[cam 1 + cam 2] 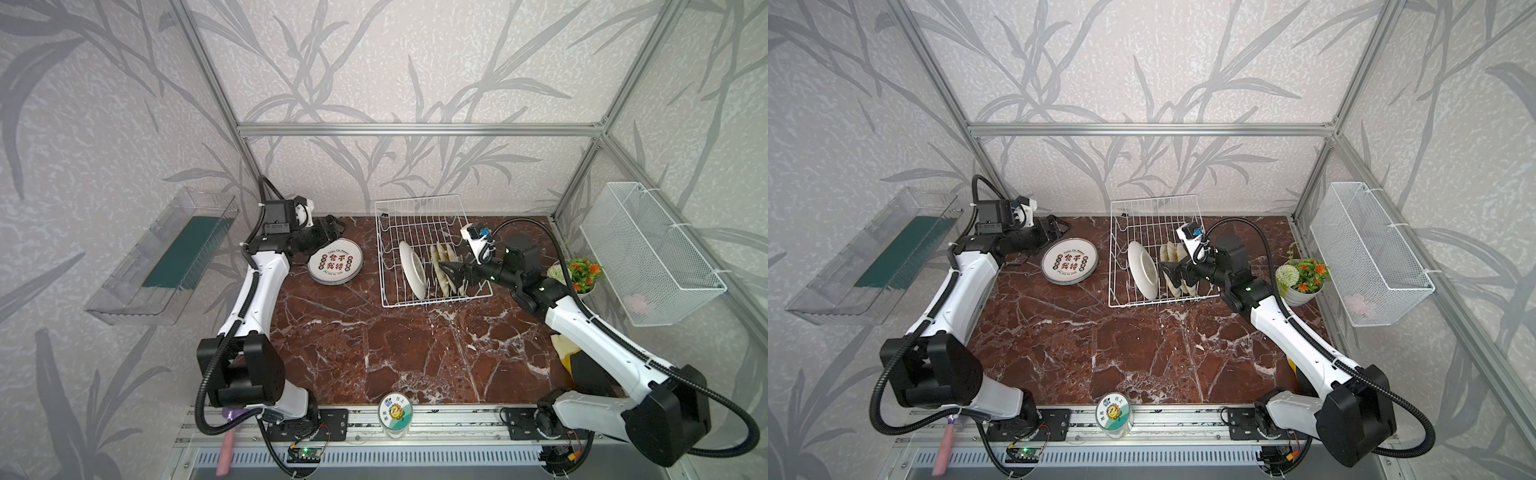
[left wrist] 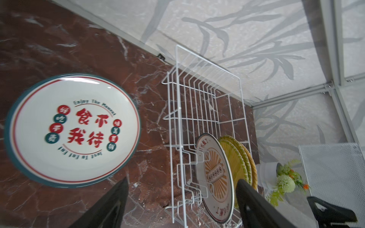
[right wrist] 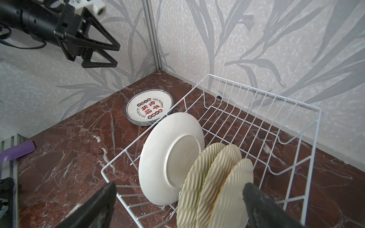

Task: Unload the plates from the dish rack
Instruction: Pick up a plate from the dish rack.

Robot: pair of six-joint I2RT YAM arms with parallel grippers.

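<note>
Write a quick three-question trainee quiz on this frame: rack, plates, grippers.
1. How many plates stand in the dish rack?
2. True or false: the left gripper is clamped on a plate.
3. Where is the right gripper? A: over the stack of plates on the table. B: open, at the woven plates in the rack. C: inside the mesh basket.
Key: 1. Four: one white plate and three woven plates. 2. False: it is open and empty, near the stack. 3. B.
</note>
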